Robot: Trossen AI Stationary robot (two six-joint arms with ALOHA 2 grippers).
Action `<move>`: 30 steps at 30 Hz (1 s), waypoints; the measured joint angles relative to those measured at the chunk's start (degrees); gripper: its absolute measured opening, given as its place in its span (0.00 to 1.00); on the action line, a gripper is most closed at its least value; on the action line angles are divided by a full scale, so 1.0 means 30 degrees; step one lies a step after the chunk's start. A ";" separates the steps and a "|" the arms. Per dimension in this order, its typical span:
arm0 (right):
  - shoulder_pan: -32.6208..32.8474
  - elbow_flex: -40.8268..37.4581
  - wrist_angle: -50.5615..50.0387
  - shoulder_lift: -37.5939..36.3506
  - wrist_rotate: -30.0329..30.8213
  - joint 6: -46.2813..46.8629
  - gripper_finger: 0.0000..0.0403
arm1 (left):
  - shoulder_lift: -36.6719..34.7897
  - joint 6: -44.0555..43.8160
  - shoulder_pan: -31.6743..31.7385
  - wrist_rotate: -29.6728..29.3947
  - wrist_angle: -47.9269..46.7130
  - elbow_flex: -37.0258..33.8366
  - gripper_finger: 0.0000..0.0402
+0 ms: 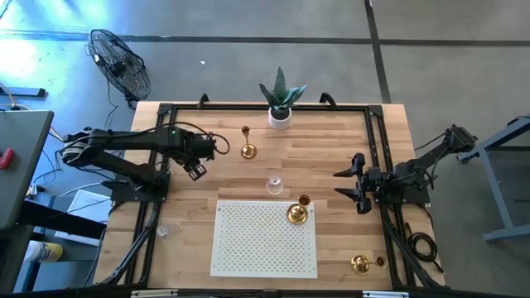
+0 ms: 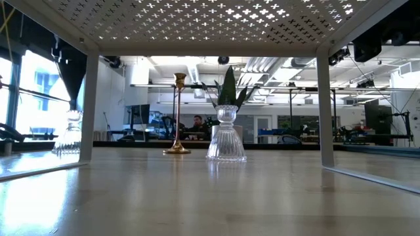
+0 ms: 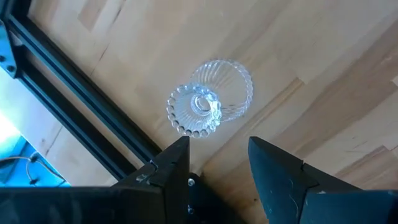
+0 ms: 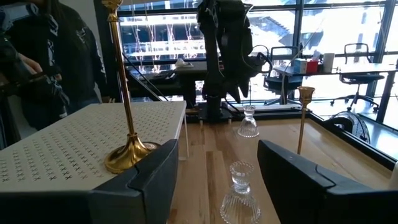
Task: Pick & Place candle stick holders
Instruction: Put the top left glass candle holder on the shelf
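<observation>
My left gripper [image 1: 196, 171] is open and hangs above a clear glass holder [image 3: 208, 96] that stands on the table beside the black frame rail; it touches nothing. My right gripper [image 1: 352, 186] is open and empty at the table's right side. A second glass holder [image 1: 274, 184] stands mid-table. One gold holder [image 1: 248, 149] stands on its round base at the far middle. Another [image 1: 296, 213] stands on the white platform's far right corner. A third [image 1: 359, 263] is at the near right.
A white perforated platform [image 1: 248, 248] on legs stands at the near middle. A white pot with a green plant [image 1: 281, 103] stands at the far edge. Black frame rails [image 1: 377, 149] run along the table's sides. A person [image 4: 56, 56] stands beyond the table.
</observation>
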 joint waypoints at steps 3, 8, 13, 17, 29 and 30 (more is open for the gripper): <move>0.0000 0.0003 -0.0007 0.0000 -0.0007 0.0055 0.52 | 0.0106 0.0112 -0.0011 0.0170 0.0073 0.0000 0.40; 0.0000 0.0000 -0.0064 0.0000 -0.0022 0.0058 0.53 | 0.0086 -0.0171 -0.0011 0.1694 0.0571 0.0000 0.40; 0.0000 0.0000 -0.0275 0.0000 -0.0022 0.0121 0.53 | 0.0087 -0.0180 -0.0018 0.1641 0.1028 -0.0052 0.40; 0.0000 0.0000 -0.0313 0.0000 -0.0155 0.0138 0.53 | 0.0094 -0.0310 -0.0004 0.1689 0.1010 -0.0058 0.40; 0.0006 0.0003 -0.0299 0.0000 -0.0976 0.0147 0.52 | 0.0159 -0.0205 0.1606 0.1944 0.0966 -0.0066 0.40; 0.0007 0.0000 -0.0299 0.0000 -0.0976 0.0151 0.53 | 0.0159 -0.0093 0.1794 0.1941 0.0956 -0.0066 0.40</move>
